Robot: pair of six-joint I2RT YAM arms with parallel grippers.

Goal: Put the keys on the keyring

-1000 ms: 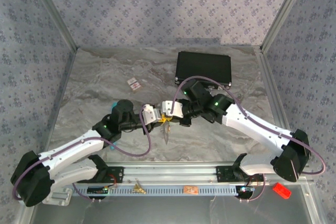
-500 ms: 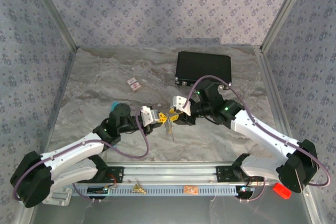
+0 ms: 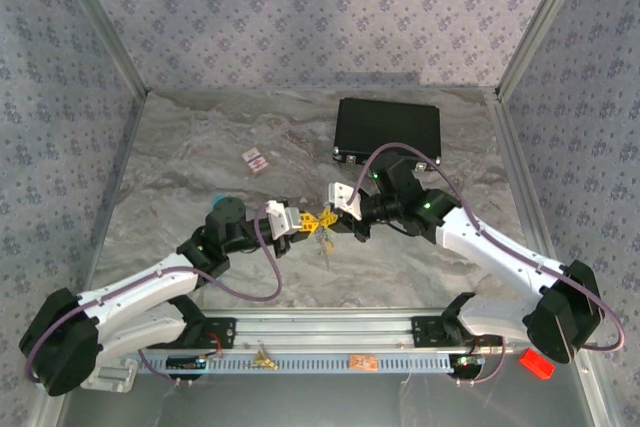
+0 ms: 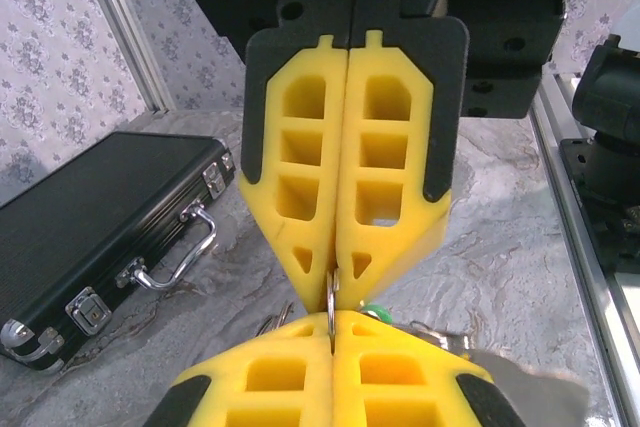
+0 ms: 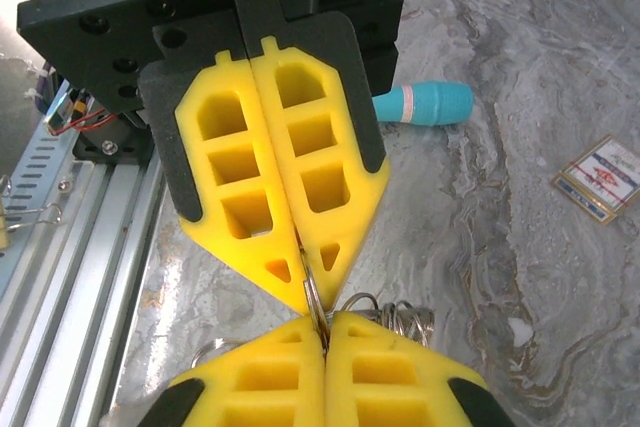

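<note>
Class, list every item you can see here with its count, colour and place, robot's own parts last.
table: one, grey marbled, under everything.
case: one, black, far right of the table.
card: one, red and white, left of the case.
pen: one, teal, beside the left arm.
block: one, red, near right corner.
keyring: one, silvery, pinched between both jaw tips.
keys: count unclear, one green head, below the jaw tips.
left arm: one, white and black, yellow jaws shut on the keyring.
right arm: one, same colours, jaws shut on the keyring.
</note>
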